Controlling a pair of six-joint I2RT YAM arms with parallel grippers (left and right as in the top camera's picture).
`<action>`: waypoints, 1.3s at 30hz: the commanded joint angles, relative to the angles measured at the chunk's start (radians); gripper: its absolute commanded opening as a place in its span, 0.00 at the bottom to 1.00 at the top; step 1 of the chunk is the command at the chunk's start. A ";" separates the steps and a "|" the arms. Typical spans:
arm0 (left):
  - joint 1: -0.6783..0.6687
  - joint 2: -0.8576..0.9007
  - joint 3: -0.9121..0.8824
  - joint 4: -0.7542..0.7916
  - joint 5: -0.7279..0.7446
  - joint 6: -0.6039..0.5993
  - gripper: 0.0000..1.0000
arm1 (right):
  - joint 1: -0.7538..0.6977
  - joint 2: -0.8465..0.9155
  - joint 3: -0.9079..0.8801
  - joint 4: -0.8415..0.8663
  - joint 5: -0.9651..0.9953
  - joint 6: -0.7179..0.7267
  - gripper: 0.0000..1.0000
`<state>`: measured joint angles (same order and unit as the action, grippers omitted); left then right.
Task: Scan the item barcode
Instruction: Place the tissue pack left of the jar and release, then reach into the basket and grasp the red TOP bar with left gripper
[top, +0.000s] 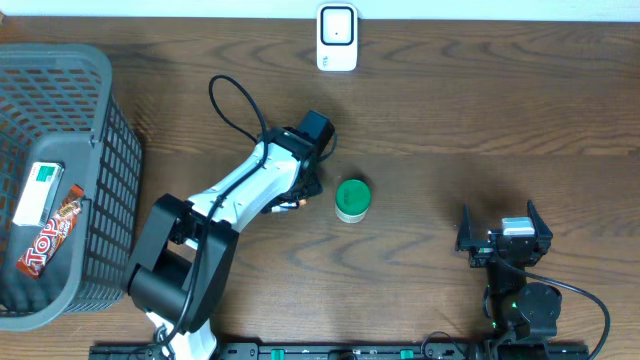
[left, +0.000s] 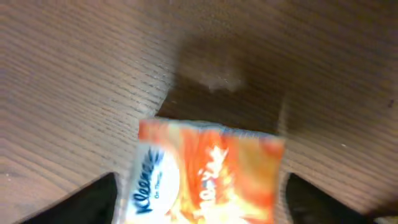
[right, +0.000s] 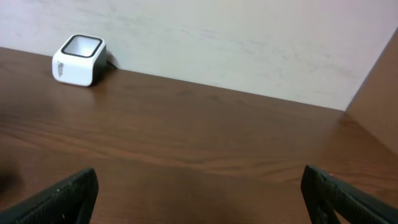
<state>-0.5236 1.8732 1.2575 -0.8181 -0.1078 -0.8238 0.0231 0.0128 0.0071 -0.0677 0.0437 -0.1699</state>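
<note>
The tissue pack (left: 208, 174), soft, orange and white, blurred, lies on the table just left of centre, between the left gripper's (left: 202, 196) spread fingers. They do not grip it. The right gripper (top: 503, 232) gapes wide, empty. The brown wood-grain table (top: 450, 120) meets a pale wall (right: 249, 43). A bar (top: 48, 238) in the basket (top: 100, 120) reads "Top"; the pack reads "Kleenex".

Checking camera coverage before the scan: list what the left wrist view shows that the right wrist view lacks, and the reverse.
Left wrist only: a blurred orange tissue pack between the dark fingers of the left gripper.
Right wrist only: the white scanner at the pale wall, seen past the open, empty right gripper.
Both: the brown wooden table.
</note>
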 joint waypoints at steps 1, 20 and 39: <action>0.006 -0.101 0.061 -0.019 -0.019 0.089 0.94 | 0.014 -0.002 -0.002 -0.003 0.000 -0.011 0.99; 0.797 -0.679 0.631 -0.412 -0.140 0.287 0.98 | 0.014 -0.002 -0.002 -0.003 0.000 -0.011 0.99; 1.232 -0.301 0.516 -0.625 -0.082 -0.183 0.99 | 0.014 -0.002 -0.002 -0.003 0.000 -0.011 0.99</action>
<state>0.7036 1.5475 1.8019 -1.4406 -0.1566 -0.8879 0.0231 0.0128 0.0071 -0.0677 0.0437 -0.1699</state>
